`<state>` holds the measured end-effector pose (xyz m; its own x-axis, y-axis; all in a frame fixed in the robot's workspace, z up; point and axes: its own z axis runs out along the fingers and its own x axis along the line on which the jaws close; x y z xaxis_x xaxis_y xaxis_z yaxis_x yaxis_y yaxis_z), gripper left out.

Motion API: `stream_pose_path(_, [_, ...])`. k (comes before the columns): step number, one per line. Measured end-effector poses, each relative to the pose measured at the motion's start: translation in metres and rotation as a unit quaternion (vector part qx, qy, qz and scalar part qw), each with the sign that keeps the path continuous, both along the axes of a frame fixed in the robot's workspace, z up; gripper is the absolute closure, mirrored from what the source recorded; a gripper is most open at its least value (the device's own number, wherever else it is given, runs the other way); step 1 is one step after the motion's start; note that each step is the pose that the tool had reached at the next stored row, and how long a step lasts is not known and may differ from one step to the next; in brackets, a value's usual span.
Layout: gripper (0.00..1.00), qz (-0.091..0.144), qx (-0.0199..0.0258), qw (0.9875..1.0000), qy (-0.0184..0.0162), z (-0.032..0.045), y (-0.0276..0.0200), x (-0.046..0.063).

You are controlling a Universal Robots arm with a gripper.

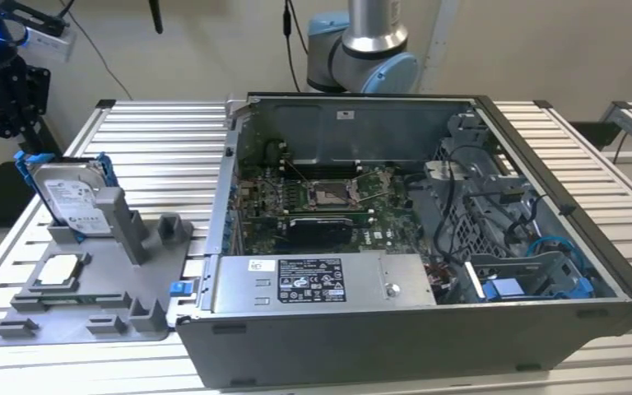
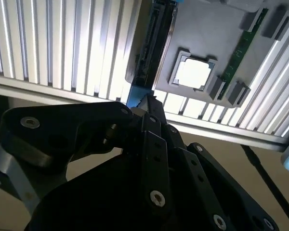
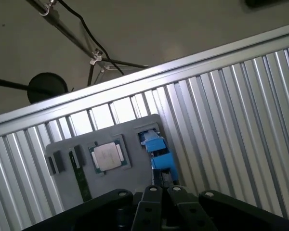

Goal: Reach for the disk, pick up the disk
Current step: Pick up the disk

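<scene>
A slatted aluminium table (image 1: 151, 132) carried an open PC case (image 1: 426, 346). The exterior view showed its motherboard (image 1: 316, 197) exposed and a grey power-supply box (image 1: 316, 284) along the near wall. A grey fixture tray (image 1: 85, 304) sat at the exterior view's left of the case. In a tray slot stood the disk (image 1: 63, 171), upright on edge, with its blue carrier frame (image 1: 27, 162) along the sides and its white label (image 1: 75, 202) facing out. The gripper (image 1: 6, 115) hung above and beyond it, apart and closed. Both wrist views looked down on the tray: disk edge-on, square CPU chip (image 2: 193, 73) flat beside it, green memory stick (image 2: 238, 53) past that. Label print on disk and box was too small to read.
</scene>
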<state>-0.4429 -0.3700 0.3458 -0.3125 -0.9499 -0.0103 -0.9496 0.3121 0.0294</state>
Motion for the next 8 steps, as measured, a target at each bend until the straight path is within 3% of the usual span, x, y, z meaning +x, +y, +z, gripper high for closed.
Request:
stream_pose_path(4, [1.00, 0.000, 0.0000, 1.0000, 0.0000, 0.0000, 0.0001, 0.0000])
stream_pose_path(5, [0.00, 0.000, 0.0000, 1.0000, 0.0000, 0.0000, 0.0001, 0.0000])
stream_pose_path(8, [0.00, 0.000, -0.0001, 1.0000, -0.0001, -0.0011, 0.0012, 0.0000])
